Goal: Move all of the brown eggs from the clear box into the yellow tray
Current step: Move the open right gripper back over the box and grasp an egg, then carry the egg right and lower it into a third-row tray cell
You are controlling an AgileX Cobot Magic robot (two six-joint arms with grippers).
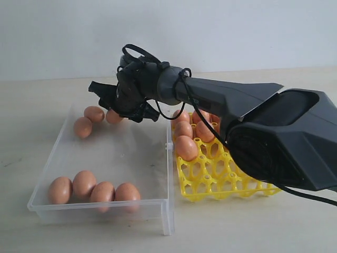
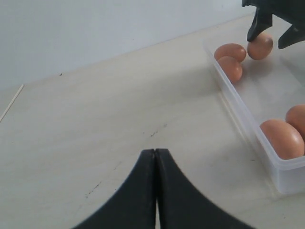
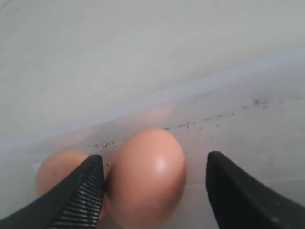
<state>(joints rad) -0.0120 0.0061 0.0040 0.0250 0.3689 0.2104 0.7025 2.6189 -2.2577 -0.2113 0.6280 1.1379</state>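
Seven brown eggs [image 1: 103, 192] lie in the clear box [image 1: 164, 211]. Four sit in a row against its near wall, touching one another, and three are at its far end. Two of those three touch each other by the left wall. The third egg [image 3: 147, 176] sits between the spread jaws of the right gripper [image 1: 115, 112]. One ribbed finger [image 3: 83, 191] is close against it, though contact cannot be told, and the other stands clear, so nothing is pinched. The yellow tray [image 1: 221, 182] stands just beside the box on the right, with at least five eggs in its far cells; the arm hides the rest. The left gripper [image 2: 155, 153], jaws pressed together, hangs over the table [image 2: 95, 119] beside the box.
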